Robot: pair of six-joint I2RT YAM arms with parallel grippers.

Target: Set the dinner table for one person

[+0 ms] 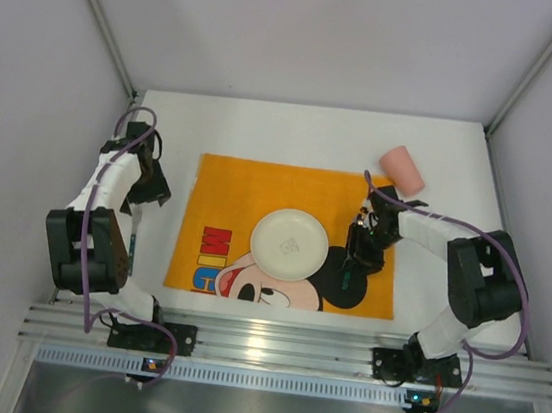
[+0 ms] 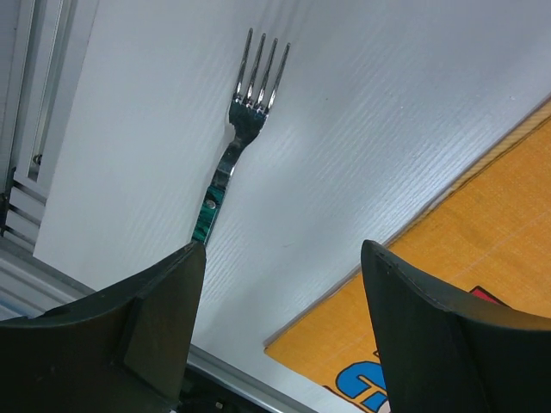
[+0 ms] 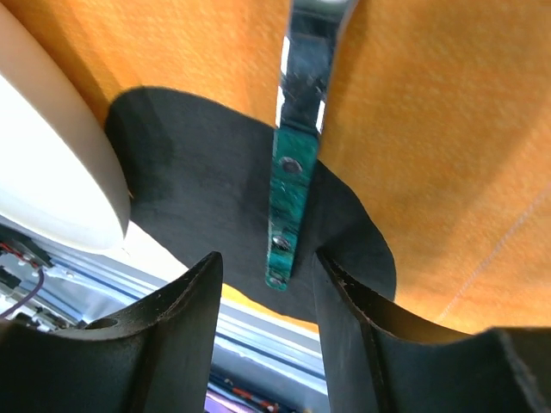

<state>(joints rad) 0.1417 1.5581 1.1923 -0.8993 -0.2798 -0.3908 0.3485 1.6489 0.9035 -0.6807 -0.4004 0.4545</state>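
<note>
Steel fork point(image 2: 244, 120) near mat point(image 2: 482, 258) edge (apart)

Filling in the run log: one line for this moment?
left gripper open near fork on table | right gripper open around green-handled utensil on mat | plate on mat | cup on its side

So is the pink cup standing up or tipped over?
Tipped over. The pink cup lies on its side on the white table, just past the orange Mickey Mouse mat's far corner.

The dinner table point(image 1: 305, 135) is a flat, matte white rectangle, seemingly plain throughout.
</note>
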